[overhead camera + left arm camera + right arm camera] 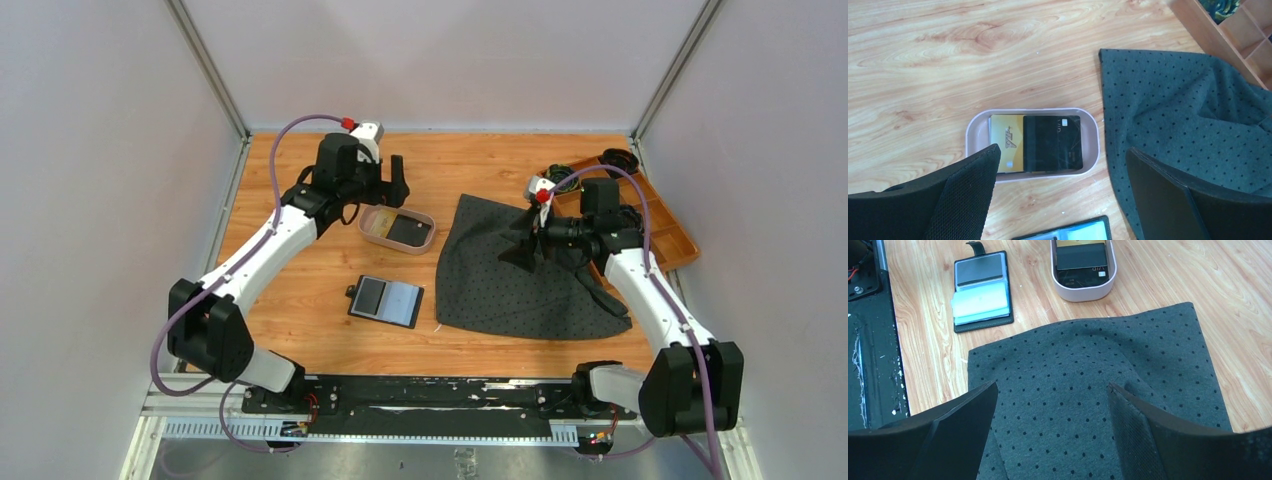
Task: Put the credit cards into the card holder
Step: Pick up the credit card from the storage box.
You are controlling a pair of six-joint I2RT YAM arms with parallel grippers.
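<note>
2 credit cards are lying flat inside the pink tray [1030,111]: a gold card [1007,142] at one end and a black card [1053,142] covering part of it; whether more cards are sitting underneath cannot be told. The tray's low rim is walling them in on every side, so only their faces are lying exposed. The left gripper [1062,155] is hovering directly over the tray with its jaws spread wide and released, 1 finger on each side of the tray's length in the left wrist view. The card holder [386,300] is lying open on the wooden table [300,300], apart from the tray on its near side, toward the arm bases, with a dark half and a pale blue half facing up and its snap tab sticking out. A dark grey dotted cloth [520,270] is spreading out just to the right of the tray, a thin strip of wood showing between them, and it is rumpled into folds. The right gripper [1053,386] is hanging above that cloth, right of the tray, jaws likewise parted and released. An orange-brown compartmented box [660,225] is sitting further right of the tray, beyond the cloth, whose far edge is reaching it.
</note>
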